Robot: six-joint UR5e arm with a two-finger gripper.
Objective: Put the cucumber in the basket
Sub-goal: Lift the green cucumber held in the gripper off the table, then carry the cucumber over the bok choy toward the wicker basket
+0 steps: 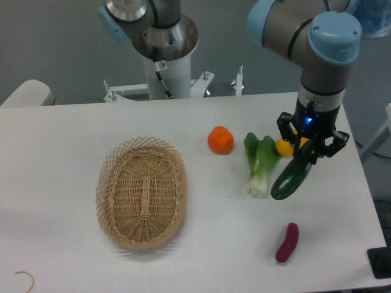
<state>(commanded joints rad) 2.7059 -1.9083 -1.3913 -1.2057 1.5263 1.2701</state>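
Observation:
The dark green cucumber point(291, 178) hangs tilted at the right of the table, its upper end held in my gripper point(310, 152), which is shut on it. Its lower end points down-left, close to the bok choy, and appears lifted off the table. The tan wicker basket point(107, 180) lies empty at the left-centre of the table, well to the left of the gripper.
A green-and-white bok choy point(261, 162) lies just left of the cucumber. An orange point(220, 140) sits further left. A yellow item point(285, 147) shows behind the gripper. A magenta eggplant-like piece point(287, 242) lies near the front right. The arm's base point(164, 43) stands at the back.

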